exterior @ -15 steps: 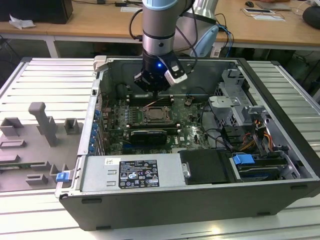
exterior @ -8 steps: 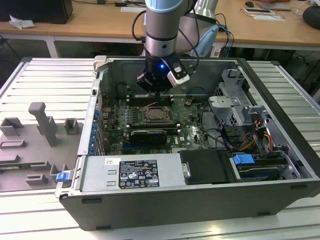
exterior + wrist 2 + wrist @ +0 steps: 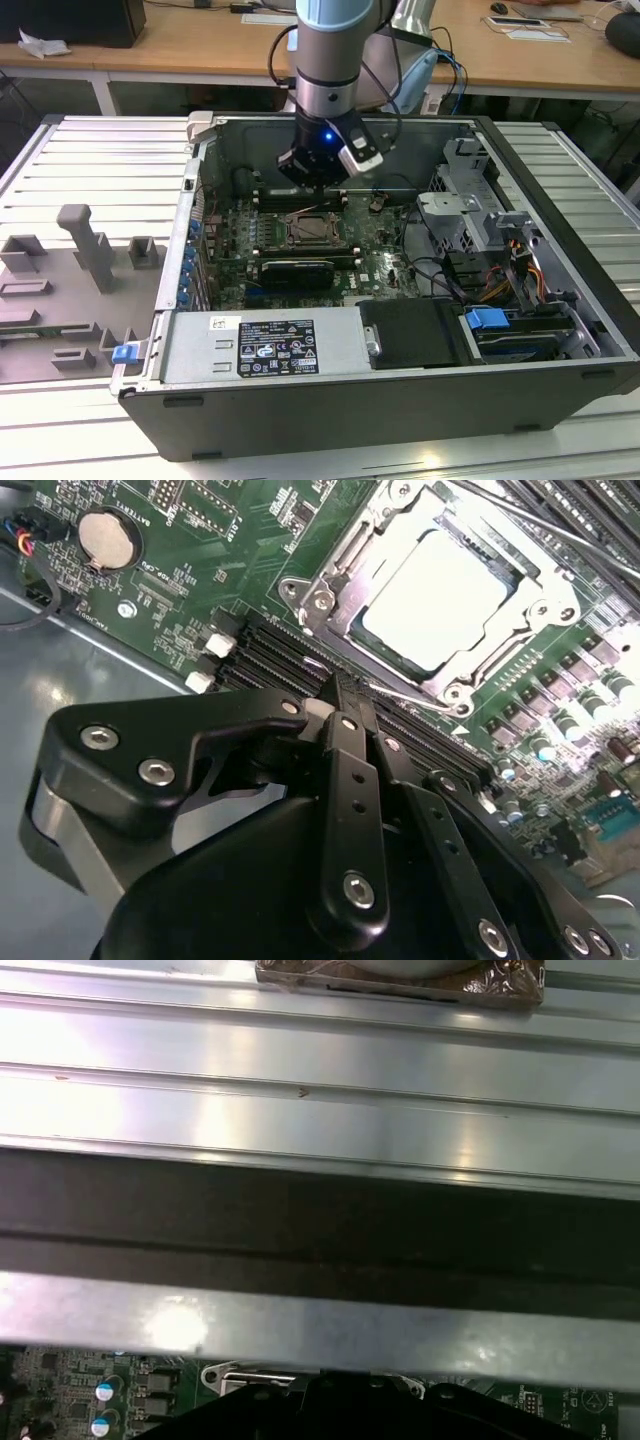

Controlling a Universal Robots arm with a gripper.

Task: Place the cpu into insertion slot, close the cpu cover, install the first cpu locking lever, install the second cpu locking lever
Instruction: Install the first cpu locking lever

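In the second wrist view the cpu [image 3: 440, 600] lies flat in the insertion slot, its silver top bright. The cpu cover [image 3: 350, 565] lies down around it as a silvery frame. A thin locking lever [image 3: 415, 695] runs along the socket edge nearest my gripper [image 3: 340, 685]. Another lever [image 3: 520, 520] runs along the far edge. My gripper's fingers are shut, with nothing between them, and their tips sit at the end of the near lever. In the exterior view my gripper [image 3: 315, 185] hangs inside the computer case just behind the socket [image 3: 318, 232].
Memory slots [image 3: 275, 645] lie between my gripper and the socket. A coin battery [image 3: 105, 540] sits on the green board. The case walls [image 3: 330, 122], a drive cage [image 3: 470, 210] and a power supply [image 3: 260, 345] ring the board. A grey fixture [image 3: 90, 250] stands outside on the exterior view's left.
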